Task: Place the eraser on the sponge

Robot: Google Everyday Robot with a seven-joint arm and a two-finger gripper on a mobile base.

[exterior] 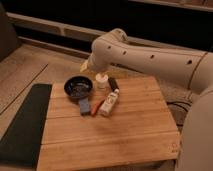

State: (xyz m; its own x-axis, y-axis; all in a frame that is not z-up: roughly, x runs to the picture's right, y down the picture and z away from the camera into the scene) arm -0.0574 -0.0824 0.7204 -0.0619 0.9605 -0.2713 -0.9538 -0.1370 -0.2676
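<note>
The sponge (84,106), a small flat blue block, lies on the wooden board (125,135) just in front of the black bowl (78,86). A thin orange-red piece (96,107) lies to its right. Beyond that is a white labelled bottle (110,102), resting on the board apart from the sponge. My arm (150,52) reaches in from the right above the board's far edge. Its gripper (86,65) hangs behind and above the bowl, well away from both the bottle and the sponge.
A small white cup (102,80) and a short black object (114,83) stand behind the white bottle. A dark mat (22,125) lies left of the board. The near half of the board is bare wood. A dark wall runs along the back.
</note>
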